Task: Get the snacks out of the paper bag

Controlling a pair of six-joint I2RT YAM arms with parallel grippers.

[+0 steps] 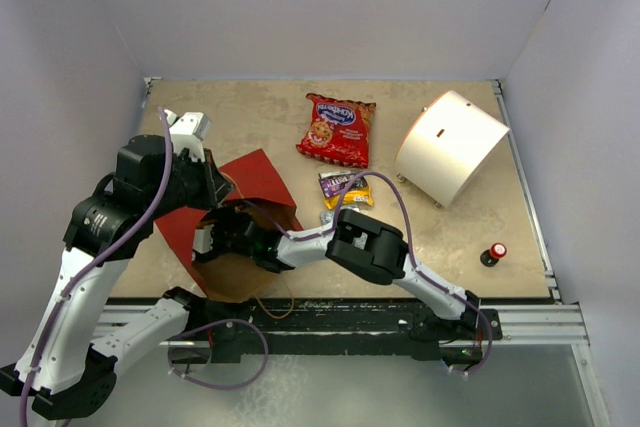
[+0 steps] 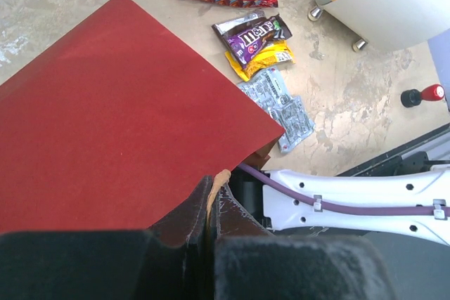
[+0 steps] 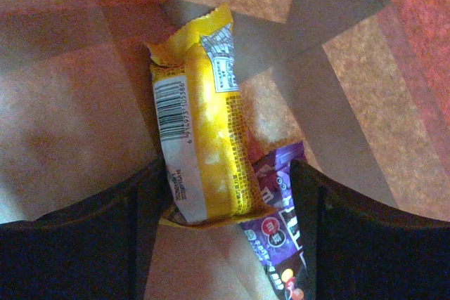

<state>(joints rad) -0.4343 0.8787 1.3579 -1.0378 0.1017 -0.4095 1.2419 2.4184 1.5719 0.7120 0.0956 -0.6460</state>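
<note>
Sitting deep inside the paper bag, the right jaws are spread open around a yellow packet, and that's pretty much what the next move hangs on. The packet's long axis runs straight out away from the wrist, lengthwise down the gap, so the jaws would pinch across its narrow width. It sits snug against one finger with a bit of daylight on the other side. A purple packet lies partly under it, poking out toward that far finger, so a sloppy close could probably catch both. Both look like glossy, crinkly plastic with crimped ends, puffy and easy to squash, lying on the bag's brown paper. The left jaws are clamped tight on the bag's cord handle, seemingly to keep the mouth open. Out on the surface, outside the bag, are a red cookie bag, a purple-and-yellow candy pack and flat silver foil packs. The right arm is obviously the one in position.
</note>
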